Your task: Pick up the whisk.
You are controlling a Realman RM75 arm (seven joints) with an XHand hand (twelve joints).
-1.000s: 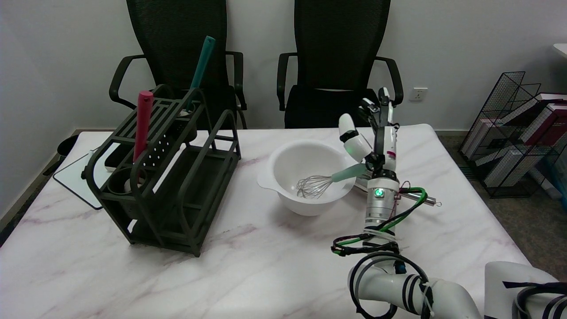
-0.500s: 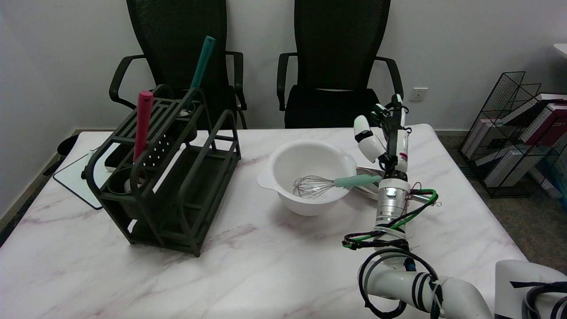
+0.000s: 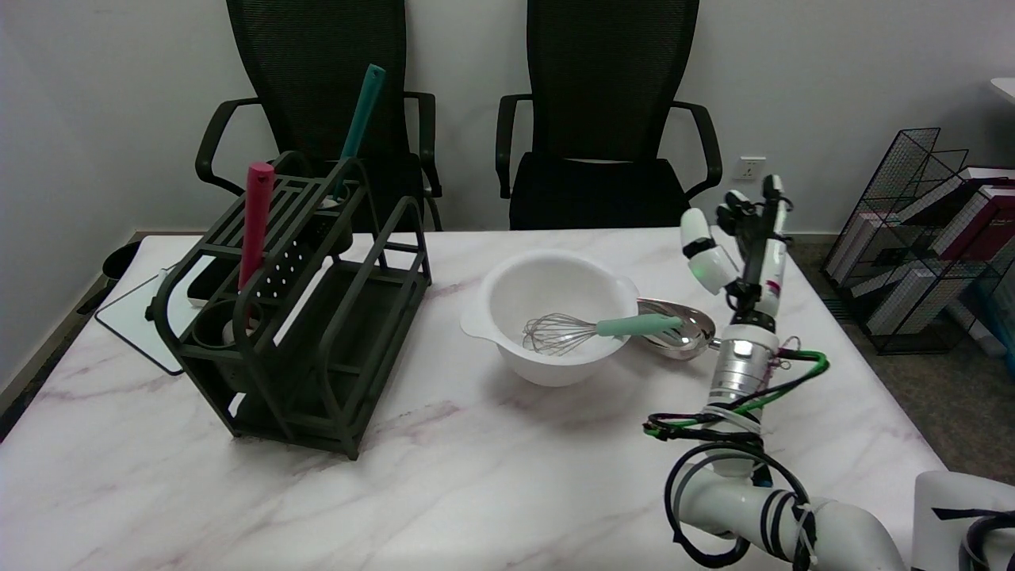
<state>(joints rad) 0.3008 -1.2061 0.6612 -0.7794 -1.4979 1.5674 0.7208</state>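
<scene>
Nearby, mint-handled wire whisk [image 3: 596, 328] lies in the white plastic bowl [image 3: 555, 317]; right hand [image 3: 741, 242] hovers beside, fingers wide, holding nothing.

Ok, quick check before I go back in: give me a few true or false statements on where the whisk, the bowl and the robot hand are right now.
1. The whisk lies with its wire end inside the bowl. True.
2. The right robot hand is holding the whisk. False: it is open, off to the right of the whisk and not touching it.
3. The whisk's green handle sticks out over the bowl's right rim. True.
4. A metal scoop lies inside the bowl. False: it lies on the table, just right of the bowl.
5. The red utensil stands in the black rack. True.
</scene>
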